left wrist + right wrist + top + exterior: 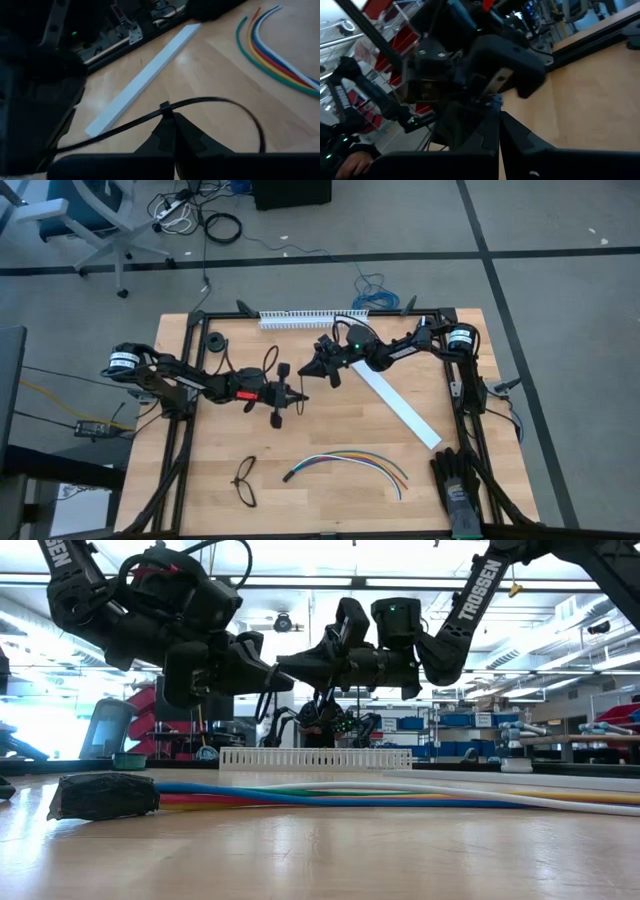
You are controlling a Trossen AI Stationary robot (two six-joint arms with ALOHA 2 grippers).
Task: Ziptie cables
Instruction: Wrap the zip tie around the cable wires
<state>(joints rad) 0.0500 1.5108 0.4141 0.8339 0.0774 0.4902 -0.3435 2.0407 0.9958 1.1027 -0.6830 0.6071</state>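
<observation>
The ziptie (225,100) is a thin dark strip bent into a loop above the table, its small head (164,106) just off my left gripper's (170,121) shut fingertips. My right gripper (306,370) is shut too and meets my left gripper (300,396) tip to tip over the table's middle. The cables (350,458) are a curved bundle of white, blue, orange, yellow and green wires. They lie flat near the front edge with their dark joined end (105,797) toward the left, and no gripper touches them. My left gripper pinches the ziptie between its two fingertips just below the head (165,113). The fingers point nearly level toward the table's right. The loop stands out past them, clear of the table. My right gripper comes level from the right. The ziptie's tail (85,140) runs into its dark fingers, where it appears pinched; the gripper's own bulk hides the exact spot.
A wide flat white strip (400,405) lies slantwise right of centre. Thin black looped zipties lie near the front, left of the cables. A white toothed rail (300,318) runs along the far edge, and a black glove-like thing (458,480) sits at the front right.
</observation>
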